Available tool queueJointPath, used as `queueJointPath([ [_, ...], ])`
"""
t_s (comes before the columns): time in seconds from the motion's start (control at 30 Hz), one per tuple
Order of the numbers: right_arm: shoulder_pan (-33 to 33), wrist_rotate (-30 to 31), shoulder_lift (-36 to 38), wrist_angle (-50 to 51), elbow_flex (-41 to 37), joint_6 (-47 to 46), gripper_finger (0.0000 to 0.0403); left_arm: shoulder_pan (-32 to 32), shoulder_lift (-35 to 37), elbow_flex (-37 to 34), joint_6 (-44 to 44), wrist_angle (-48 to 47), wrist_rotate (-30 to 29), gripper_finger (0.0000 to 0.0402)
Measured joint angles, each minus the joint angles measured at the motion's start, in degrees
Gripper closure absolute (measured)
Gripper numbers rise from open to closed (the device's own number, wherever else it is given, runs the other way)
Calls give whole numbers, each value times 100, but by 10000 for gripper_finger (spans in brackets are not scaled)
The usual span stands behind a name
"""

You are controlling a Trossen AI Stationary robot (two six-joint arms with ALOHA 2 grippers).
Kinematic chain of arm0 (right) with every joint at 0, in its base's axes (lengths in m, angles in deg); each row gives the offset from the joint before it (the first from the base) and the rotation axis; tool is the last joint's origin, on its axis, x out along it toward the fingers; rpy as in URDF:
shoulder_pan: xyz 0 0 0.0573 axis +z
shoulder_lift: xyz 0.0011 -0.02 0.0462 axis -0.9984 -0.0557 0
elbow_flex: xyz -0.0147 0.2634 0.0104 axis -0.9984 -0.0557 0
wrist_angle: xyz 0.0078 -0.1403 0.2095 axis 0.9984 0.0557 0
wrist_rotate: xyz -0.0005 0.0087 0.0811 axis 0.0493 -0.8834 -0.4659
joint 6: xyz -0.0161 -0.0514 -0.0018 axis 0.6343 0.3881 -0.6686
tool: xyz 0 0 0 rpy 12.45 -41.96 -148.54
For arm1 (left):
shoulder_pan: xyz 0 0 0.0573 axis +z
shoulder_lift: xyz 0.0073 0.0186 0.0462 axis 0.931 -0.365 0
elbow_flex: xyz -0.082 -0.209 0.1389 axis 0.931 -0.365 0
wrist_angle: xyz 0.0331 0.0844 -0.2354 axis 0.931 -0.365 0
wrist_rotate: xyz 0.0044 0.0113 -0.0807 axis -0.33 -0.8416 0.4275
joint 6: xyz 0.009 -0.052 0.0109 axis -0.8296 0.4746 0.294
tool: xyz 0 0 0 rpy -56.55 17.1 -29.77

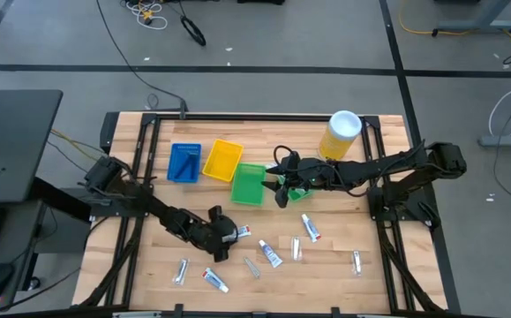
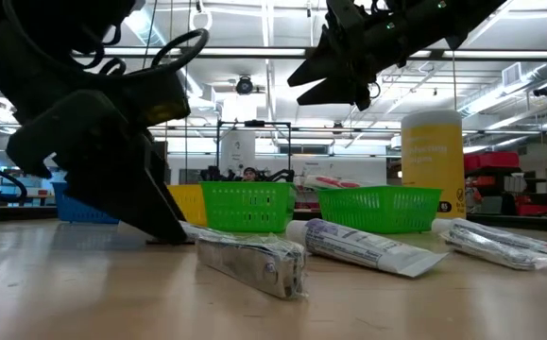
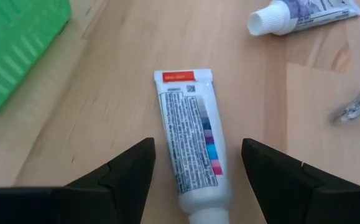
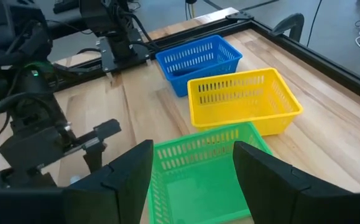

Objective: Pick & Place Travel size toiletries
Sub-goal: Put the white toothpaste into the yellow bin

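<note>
From above, the table (image 1: pixel 140 265) fills the middle of the frame, with a blue bin (image 1: pixel 184 162), a yellow bin (image 1: pixel 222 160) and a green bin (image 1: pixel 248 184) in a row at upper centre and a yellow canister (image 1: pixel 340 134) to their right. The left gripper (image 1: pixel 229 237) sits low at centre left, jaws spread over a toothpaste tube (image 1: pixel 242 232), not holding it. The right gripper (image 1: pixel 282 185) hangs just right of the green bin, jaws apart and empty. More tubes (image 1: pixel 310 228) lie scattered across the lower part of the table, with a silvery nail clipper at lower left. At table height, the left gripper (image 2: pixel 164 222) reaches the wood at left, a silvery nail clipper lies in the foreground, a white tube (image 2: pixel 363 247) right of it, and the right gripper (image 2: pixel 334 76) hangs at top centre above two green bins (image 2: pixel 247 206). In the left wrist view, the toothpaste tube (image 3: pixel 191 146) lies flat between the two spread fingers (image 3: pixel 127 171), touching neither; another tube (image 3: pixel 304 14) shows at upper right. In the right wrist view, the open fingers (image 4: pixel 130 171) frame the green bin (image 4: pixel 198 180), with the yellow bin (image 4: pixel 245 99) and blue bin (image 4: pixel 198 59) beyond.
</note>
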Motion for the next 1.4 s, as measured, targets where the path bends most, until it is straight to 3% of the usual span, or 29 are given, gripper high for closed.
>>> queueJointPath([
  [0.1, 0, 0, 0, 2, 0, 0, 170, -118, -39, 10, 13, 53, -350, 148],
  [0.2, 0, 0, 0, 2, 0, 2, 170, -184, -41, 7, 0, 76, -326, 158],
  [0.73, 0, 0, 0, -34, 0, -59, 170, -297, -50, 2, 293, 37, -309, 270],
  [1.0, 0, 0, 0, -35, 0, -61, 170, -304, 47, -9, 306, 104, -363, 278],
  [1.17, 0, 0, 0, -35, 0, -61, 170, -323, 462, -30, 217, -96, -369, 279],
  [1.4, 0, 0, 0, -35, 0, -61, 170, -276, 1361, -13, 306, -986, -1218, 279],
])
